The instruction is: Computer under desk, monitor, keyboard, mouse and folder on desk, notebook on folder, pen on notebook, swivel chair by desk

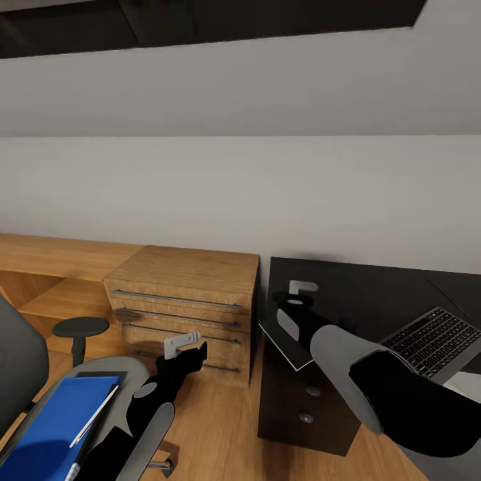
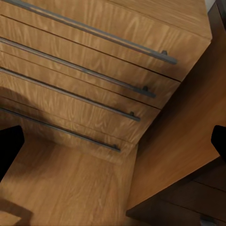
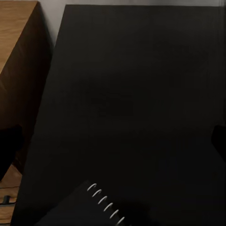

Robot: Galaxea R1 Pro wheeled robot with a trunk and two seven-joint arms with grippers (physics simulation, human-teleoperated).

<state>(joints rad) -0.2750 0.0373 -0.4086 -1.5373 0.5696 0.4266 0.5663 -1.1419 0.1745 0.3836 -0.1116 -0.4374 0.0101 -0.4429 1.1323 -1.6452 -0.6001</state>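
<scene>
The right gripper (image 1: 291, 314) hangs over the near left corner of the black tabletop (image 1: 374, 294), with the grey notebook (image 1: 287, 342) just beneath it, jutting past the tabletop's edge; its spiral binding (image 3: 106, 203) shows in the right wrist view. Those jaws stand apart and do not pinch the notebook. The left gripper (image 1: 189, 351) hovers before the wooden drawer chest (image 1: 187, 300), holding nothing; its jaws are spread, the tips at the far edges of the left wrist view. The blue folder (image 1: 57, 427) lies on the chair (image 1: 20, 374) seat at lower left. The keyboard (image 1: 434, 337) rests on the tabletop at right
</scene>
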